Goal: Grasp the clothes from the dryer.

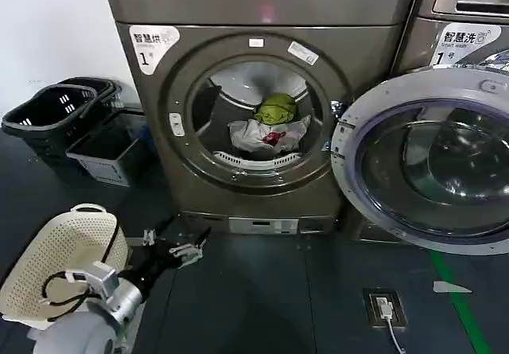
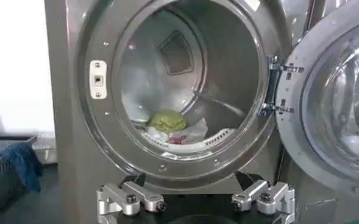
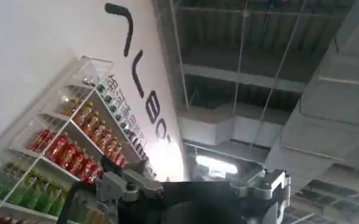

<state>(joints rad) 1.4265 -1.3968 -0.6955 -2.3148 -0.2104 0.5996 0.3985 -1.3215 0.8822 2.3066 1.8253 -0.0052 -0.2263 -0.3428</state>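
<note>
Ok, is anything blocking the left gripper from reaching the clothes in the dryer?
Nothing visible does. The dryer door is swung open to the side, and the clothes lie in the drum's front. The left gripper, open, sits low before the porthole, with open air between.

1. The dryer (image 1: 238, 115) carried a white label (image 1: 151, 45) reading "智慧烘" with "1" beneath.
2. The neighbouring machine (image 1: 461, 28) bore a label (image 1: 465, 44) reading "智慧洗", "1" below.
3. Large dark wall letters (image 3: 144, 91) were only partly legible.
</note>
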